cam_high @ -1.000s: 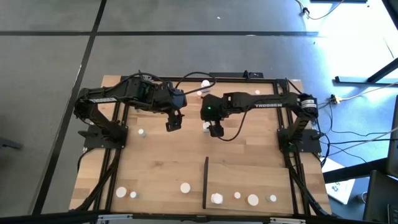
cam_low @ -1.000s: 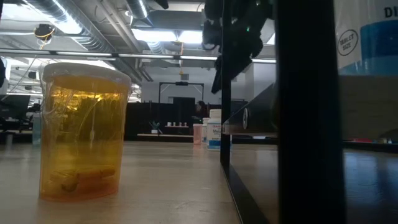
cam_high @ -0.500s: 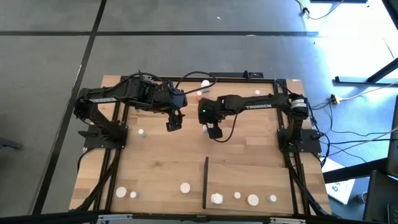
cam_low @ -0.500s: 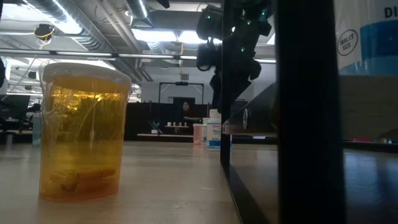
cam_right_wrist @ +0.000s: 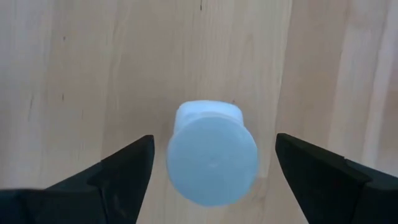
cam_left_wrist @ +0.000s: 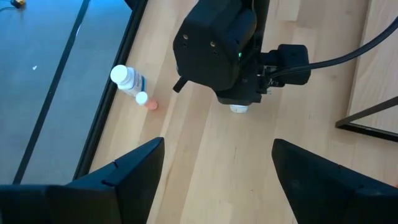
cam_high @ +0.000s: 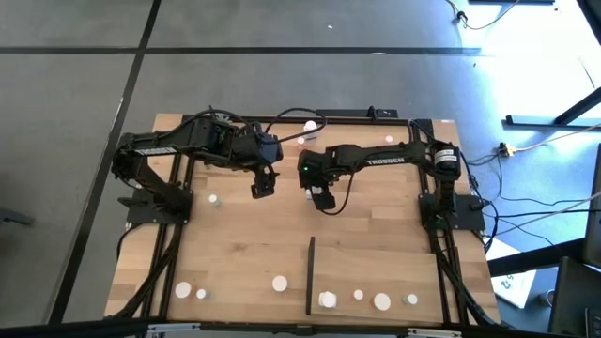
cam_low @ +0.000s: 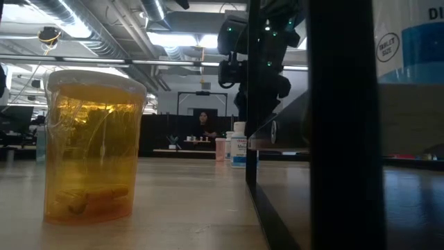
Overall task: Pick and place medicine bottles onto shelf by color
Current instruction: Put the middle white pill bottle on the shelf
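Left side: the left gripper [cam_high: 263, 184] hangs above the far-centre part of the table [cam_high: 235, 244], unchanged in position from the earlier frames. Its fingers [cam_left_wrist: 124, 165] stand apart with nothing between them.

Centre: the right gripper [cam_high: 321, 197] has lowered toward the table since one second ago. In the right wrist view its fingers [cam_right_wrist: 118, 171] stand apart on either side of a white-capped bottle [cam_right_wrist: 211, 160], which stands upright on the wood directly below. The fingers do not touch it. The left wrist view shows the same bottle [cam_left_wrist: 239, 109] as a small white cap just under the right gripper's body.

In the low view the right gripper [cam_low: 244, 104] has moved downward in the frame relative to the earlier frames and now hangs above two bottles [cam_low: 238, 144] at the far end of the table. An amber container [cam_low: 94, 146] stands close to the camera, unchanged.

Remaining medicine bottles: three stand near the far table edge [cam_left_wrist: 130, 81], one with a pinkish part. A row stands along the near edge, three left of the black upright strip [cam_high: 310, 275] and four [cam_high: 381, 301] right of it on the shelf [cam_high: 376, 268]. One small bottle [cam_high: 214, 200] sits near the left arm's base. None of these has moved.

Background: a person [cam_low: 203, 123] shows in the room beyond the table.
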You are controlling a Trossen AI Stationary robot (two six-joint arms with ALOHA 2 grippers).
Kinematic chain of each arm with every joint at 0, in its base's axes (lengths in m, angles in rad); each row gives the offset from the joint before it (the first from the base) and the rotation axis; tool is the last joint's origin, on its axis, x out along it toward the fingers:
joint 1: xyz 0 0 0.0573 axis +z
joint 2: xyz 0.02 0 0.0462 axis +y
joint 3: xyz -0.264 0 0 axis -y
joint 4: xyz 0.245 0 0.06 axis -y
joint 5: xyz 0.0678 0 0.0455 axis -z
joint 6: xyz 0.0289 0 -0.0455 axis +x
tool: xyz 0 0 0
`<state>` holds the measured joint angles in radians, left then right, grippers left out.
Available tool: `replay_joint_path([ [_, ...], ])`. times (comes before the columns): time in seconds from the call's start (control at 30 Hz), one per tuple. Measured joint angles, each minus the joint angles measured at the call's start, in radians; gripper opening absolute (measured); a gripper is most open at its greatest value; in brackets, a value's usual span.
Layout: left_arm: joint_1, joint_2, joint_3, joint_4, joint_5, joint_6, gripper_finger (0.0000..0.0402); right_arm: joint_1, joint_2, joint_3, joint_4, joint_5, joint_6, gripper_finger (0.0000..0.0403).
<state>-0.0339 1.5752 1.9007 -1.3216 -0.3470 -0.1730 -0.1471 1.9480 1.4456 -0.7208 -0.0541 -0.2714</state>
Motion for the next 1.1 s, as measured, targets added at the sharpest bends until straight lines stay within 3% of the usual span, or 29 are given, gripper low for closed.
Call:
replay_joint_path([
  [0.57, 0.000, 0.000, -0.001, 0.000, 0.000, 0.000, 0.0292, 0.000, 0.021, -0.031, 0.052, -0.029, 0.013, 0.0329],
  [1.1, 0.000, -0.001, -0.001, 0.000, 0.000, 0.000, 0.0292, 0.000, 0.020, -0.031, 0.059, -0.037, 0.057, 0.0198],
])
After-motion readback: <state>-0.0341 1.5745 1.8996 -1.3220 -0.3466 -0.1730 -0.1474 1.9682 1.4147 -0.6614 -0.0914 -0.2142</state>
